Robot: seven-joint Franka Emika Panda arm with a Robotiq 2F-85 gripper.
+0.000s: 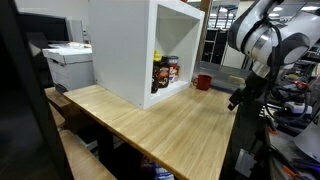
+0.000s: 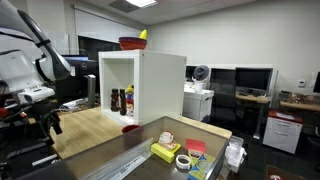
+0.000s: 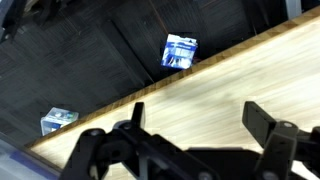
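My gripper (image 3: 192, 118) stands open over the edge of the wooden table (image 3: 210, 80), nothing between its fingers. In both exterior views the gripper (image 1: 240, 97) (image 2: 52, 122) hangs low by one table edge, away from everything on it. A white open-fronted cabinet (image 1: 140, 50) (image 2: 145, 85) stands on the table. Inside it are dark bottles and jars (image 1: 165, 73) (image 2: 122, 101). A red cup (image 1: 204, 81) (image 2: 130, 127) stands on the table beside the cabinet. On the cabinet's top rests a red bowl (image 2: 131, 43) with a yellow object (image 2: 143, 34) in it.
Below the table edge, two blue-white packets (image 3: 180, 51) (image 3: 58, 120) lie on the dark floor. A white box stands behind the table. A tray with tape roll (image 2: 184, 160) and yellow box (image 2: 165, 151) sits nearby. Desks with monitors (image 2: 250, 80) fill the room.
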